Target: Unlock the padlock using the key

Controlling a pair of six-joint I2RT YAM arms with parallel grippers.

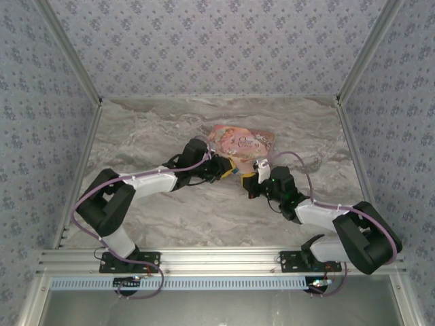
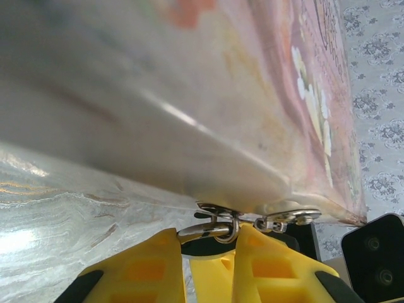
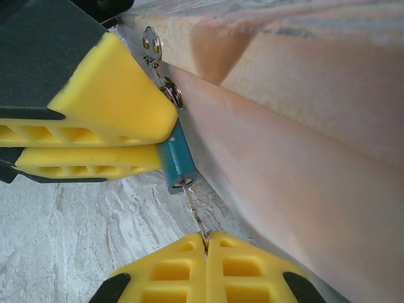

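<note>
Left gripper (image 2: 211, 243) jaws clamp the padlock (image 3: 177, 161) at the pink book's (image 1: 241, 141) near edge. Right gripper (image 3: 206, 243) jaws close together on the key (image 3: 194, 211), its tip touching the padlock.

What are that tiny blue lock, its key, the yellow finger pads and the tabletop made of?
Padlock: smooth teal body, likely painted metal; its shackle gleams like bare steel.
Key: thin, silvery, seemingly metal.
Finger pads: matte yellow with moulded ribs, probably plastic or rubber.
Table: glossy grey marble pattern, possibly printed laminate.
</note>
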